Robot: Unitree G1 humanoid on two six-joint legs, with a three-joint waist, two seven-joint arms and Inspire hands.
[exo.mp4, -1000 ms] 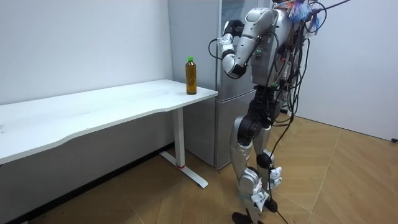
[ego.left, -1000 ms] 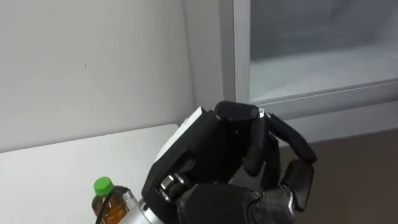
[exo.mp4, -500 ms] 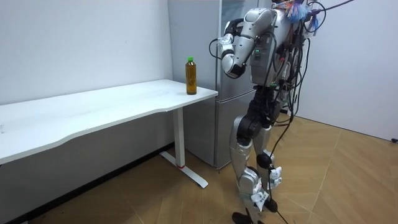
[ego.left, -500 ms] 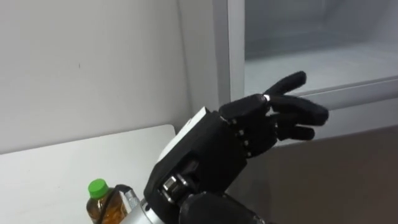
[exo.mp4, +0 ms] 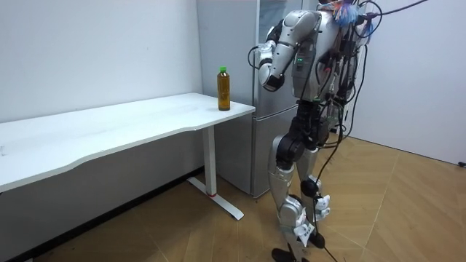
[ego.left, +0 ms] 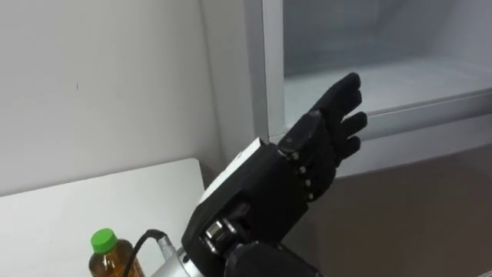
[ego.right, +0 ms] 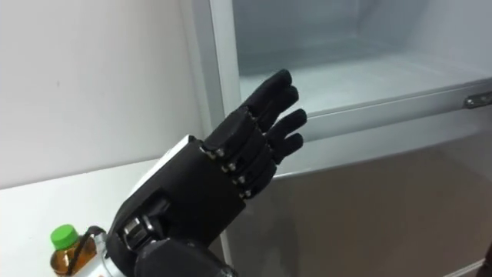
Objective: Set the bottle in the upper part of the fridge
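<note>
The left hand (ego.left: pixel 307 165) is raised before the upper part of the fridge (ego.left: pixel 265 69), its fingers (ego.left: pixel 342 96) straight and holding nothing. The bottle (ego.left: pixel 108 258) stands on the table (ego.left: pixel 92 208), near the corner beside the fridge.

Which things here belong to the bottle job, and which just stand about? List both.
For the job: bottle, fridge, left hand, open, reaching toward the fridge.
Just about: table, wall.
</note>
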